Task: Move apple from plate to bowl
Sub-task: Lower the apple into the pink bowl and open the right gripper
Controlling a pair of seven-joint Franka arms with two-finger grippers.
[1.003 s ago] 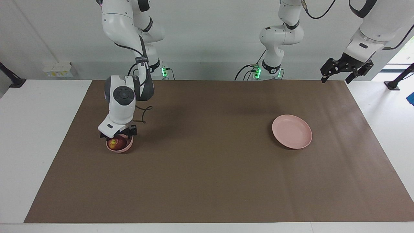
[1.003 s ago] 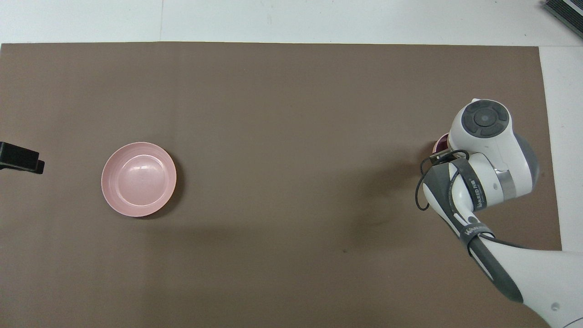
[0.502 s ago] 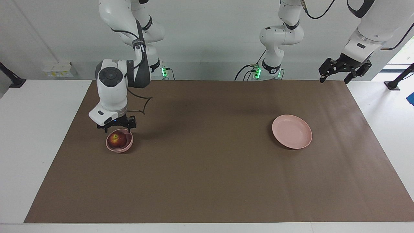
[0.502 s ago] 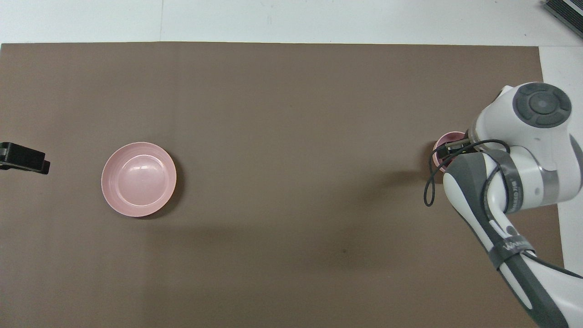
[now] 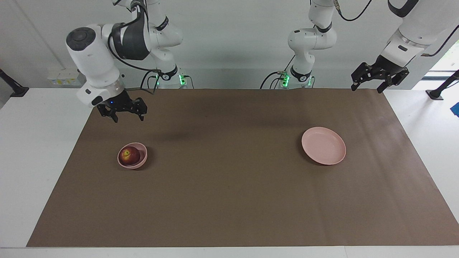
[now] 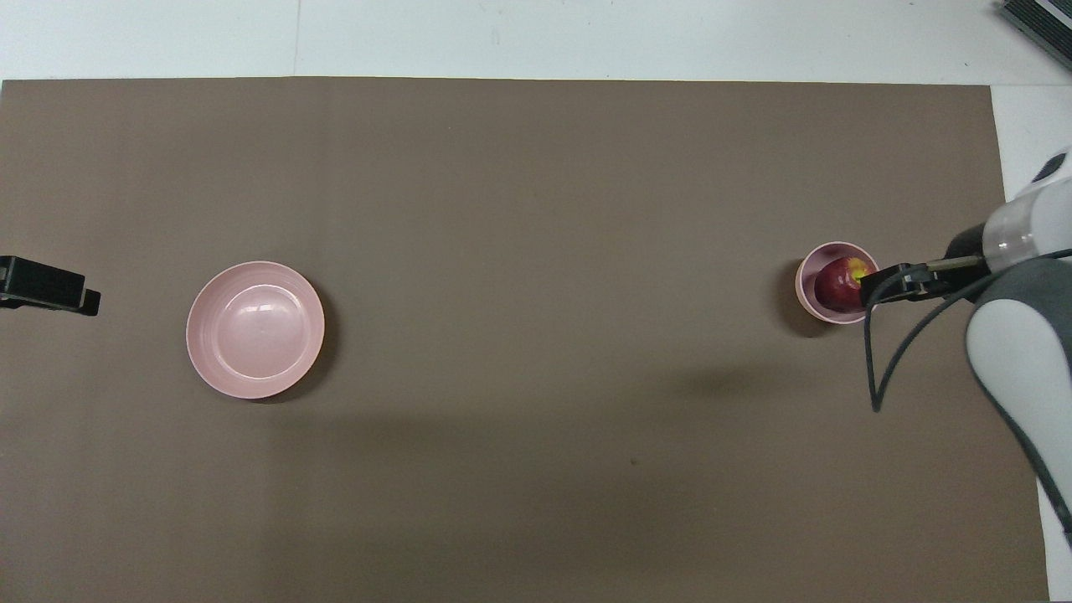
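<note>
Two tools hang in the air at my end of the table [image 5: 229,222], and neither holds anything. From where I sit, the right tool [image 5: 123,111] is raised above the brown mat [image 5: 229,186] at the right arm's end, up clear of the dishes, its fingers spread apart. The left tool [image 5: 375,78] waits high over the mat's side at the left arm's end, fingers spread as well; in the overhead view only its dark tip [image 6: 46,285] pokes in at the edge.

Farther out from the robots sit the two pink dishes, well apart from each other. Toward the right arm's end, the small deep bowl [image 5: 142,162] holds the dark red apple [image 5: 129,155], its yellowish stem patch turned upward; the fruit nearly fills the bowl. Toward the left arm's end lies the wide shallow plate [image 5: 323,146], at about the same distance from the robots as the bowl.
</note>
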